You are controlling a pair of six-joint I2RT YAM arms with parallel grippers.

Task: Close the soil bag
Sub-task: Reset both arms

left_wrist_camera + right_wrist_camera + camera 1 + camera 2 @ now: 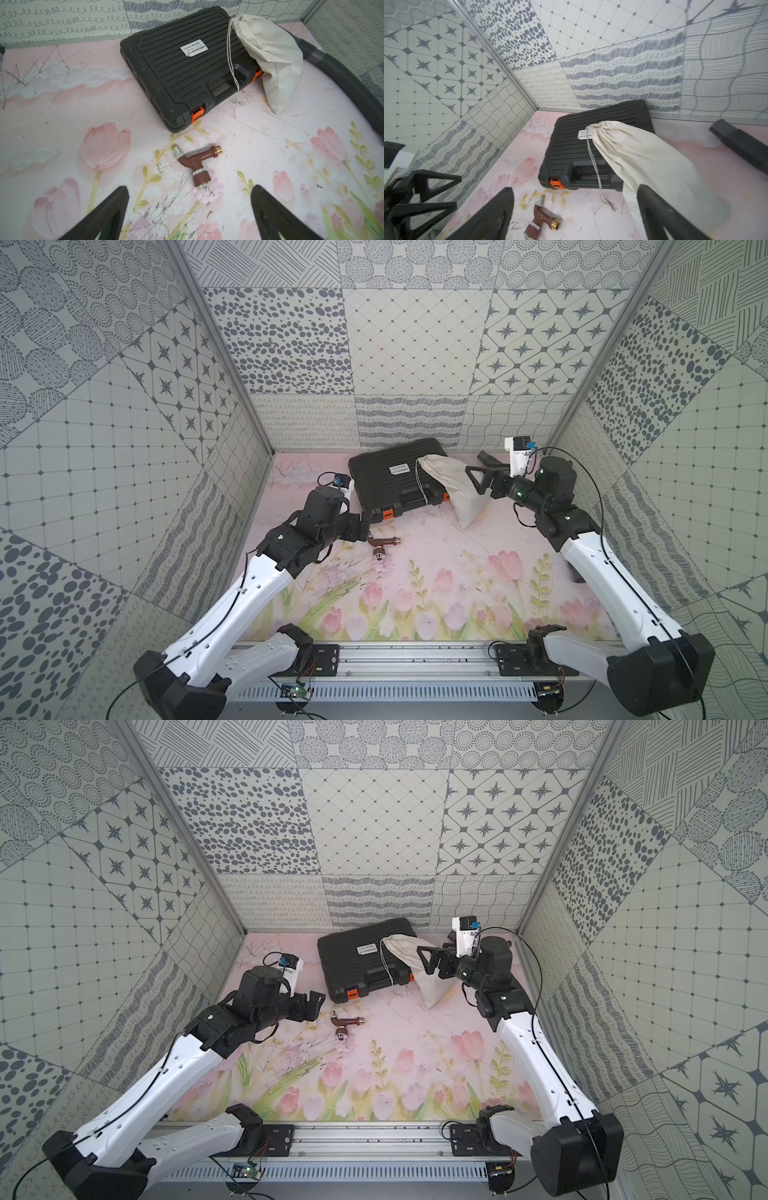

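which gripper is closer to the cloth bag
Right. The right gripper hangs over the bag; the left gripper is across the black case from it, near the tap.

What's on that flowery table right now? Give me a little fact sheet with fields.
Case: black ribbed plastic case with orange latches, lying flat, shut
Sack: cream cloth drawstring sack, leaning on the case, neck gathered
Cord: thin white cord, trailing over the case down to the pink floral mat
Loose part: brown tap fitting with metal ends, on the mat
Hose: grey ribbed hose behind the sack
Left end effector: open, empty, near the tap fitting
Right end effector: open, empty, beside the sack
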